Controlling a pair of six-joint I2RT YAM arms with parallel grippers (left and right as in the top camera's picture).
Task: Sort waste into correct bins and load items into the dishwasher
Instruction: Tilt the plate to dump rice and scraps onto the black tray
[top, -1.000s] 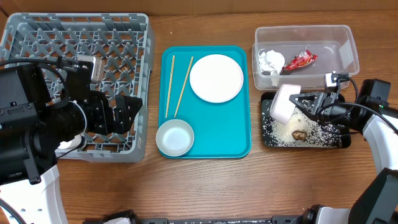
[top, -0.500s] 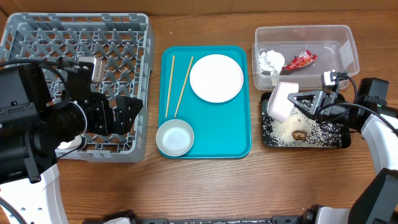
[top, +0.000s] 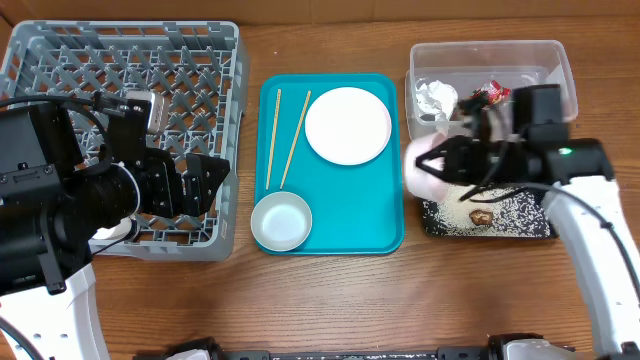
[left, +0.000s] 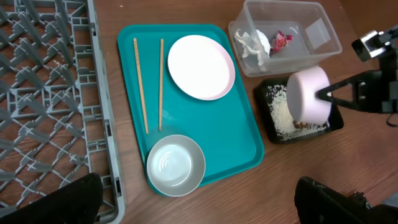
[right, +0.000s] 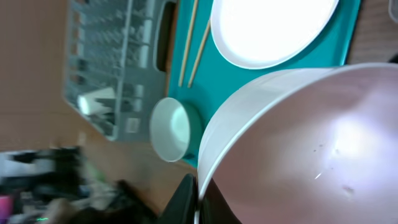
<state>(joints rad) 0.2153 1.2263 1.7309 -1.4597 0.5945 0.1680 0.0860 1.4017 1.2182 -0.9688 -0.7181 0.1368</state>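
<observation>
Bare desk (top: 330, 300) runs open along the bottom of the frame. At lower left the left arm's bulk hides a corner of the dish rack (top: 130, 60), and its jaws hang wide apart, empty. At right, the small white dish (left: 308, 94), blurred from overhead, is tipped on edge. The right jaws are clenched on its rim, over the black tray's (left: 336, 121) left end. Beyond, that arm half-hides the red wrapper (left: 281, 40) in the clear tub (top: 560, 60).

right gripper (top: 455, 162): I swung it left, from the black tray's (top: 515, 216) middle to its left edge
white dish (top: 426, 168): came along
</observation>
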